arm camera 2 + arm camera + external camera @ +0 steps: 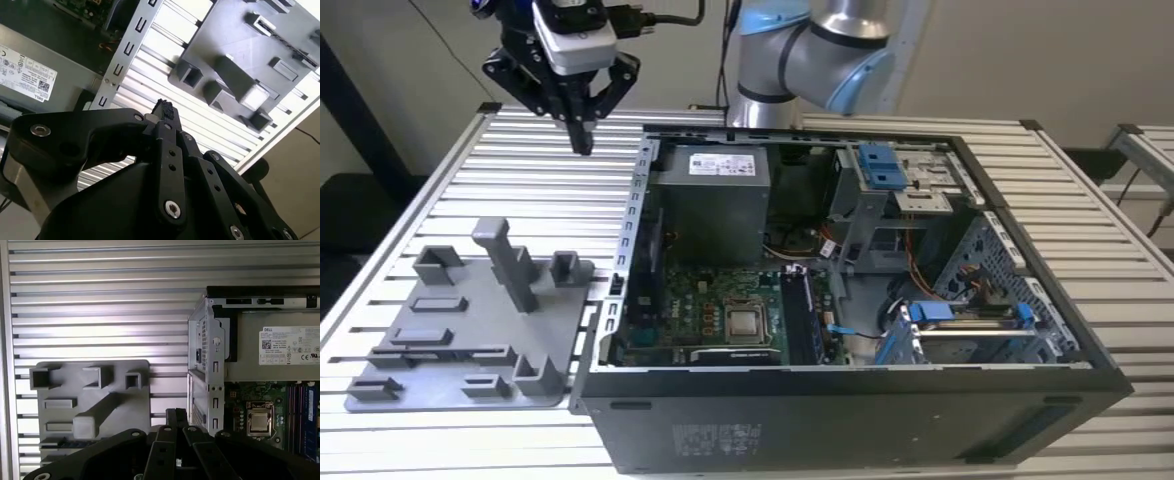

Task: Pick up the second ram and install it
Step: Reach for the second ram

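**Exterior view, nearest to farthest.** An open tower computer case (pixel 854 420) is lying on its side on the slatted bench (pixel 454 180). It is exposing the motherboard (pixel 707 300), the processor (pixel 747 322) and, farther back, the grey power supply (pixel 714 200).

On the exterior view's left of the case, a grey holder plate (pixel 454 330) is resting on the bench, with an upright post (pixel 507 260) rising from it. A dark narrow strip, apparently the second ram (pixel 447 351), is sitting edge-up in a long slot near the plate's front; it also appears in the first wrist view (pixel 57 442).

Beyond the plate, the claw (pixel 583 145) is hanging above the bare bench, well apart from the ram. Its fingers are pressing together at a narrow tip, with nothing visible between them, as both wrist views (pixel 164 107) (pixel 176 412) are also showing. The robot arm (pixel 814 40) is standing farthest back.
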### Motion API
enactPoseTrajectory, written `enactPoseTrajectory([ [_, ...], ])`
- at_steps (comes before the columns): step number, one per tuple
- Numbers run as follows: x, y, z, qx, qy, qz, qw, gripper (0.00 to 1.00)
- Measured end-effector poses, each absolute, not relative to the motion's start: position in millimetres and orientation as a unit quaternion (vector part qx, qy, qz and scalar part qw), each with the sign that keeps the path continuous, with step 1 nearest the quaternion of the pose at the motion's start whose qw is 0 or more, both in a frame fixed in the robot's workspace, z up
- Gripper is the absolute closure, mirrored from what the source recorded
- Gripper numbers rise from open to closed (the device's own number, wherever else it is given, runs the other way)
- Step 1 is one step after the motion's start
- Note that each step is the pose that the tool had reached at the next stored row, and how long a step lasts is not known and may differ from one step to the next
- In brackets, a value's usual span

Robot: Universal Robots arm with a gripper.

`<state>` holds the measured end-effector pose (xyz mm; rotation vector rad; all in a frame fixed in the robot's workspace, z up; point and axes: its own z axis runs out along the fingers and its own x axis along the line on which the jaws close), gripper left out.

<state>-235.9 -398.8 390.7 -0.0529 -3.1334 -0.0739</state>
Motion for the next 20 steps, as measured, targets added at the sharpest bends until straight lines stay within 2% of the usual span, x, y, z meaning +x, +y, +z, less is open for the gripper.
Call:
enactPoseTrajectory([
  [8, -270, -399, 390, -0.017, -1.0, -0.024, -0.002, 0.89],
  [20, -314, -399, 390, -0.017, -1.0, -0.024, -0.002, 0.89],
])
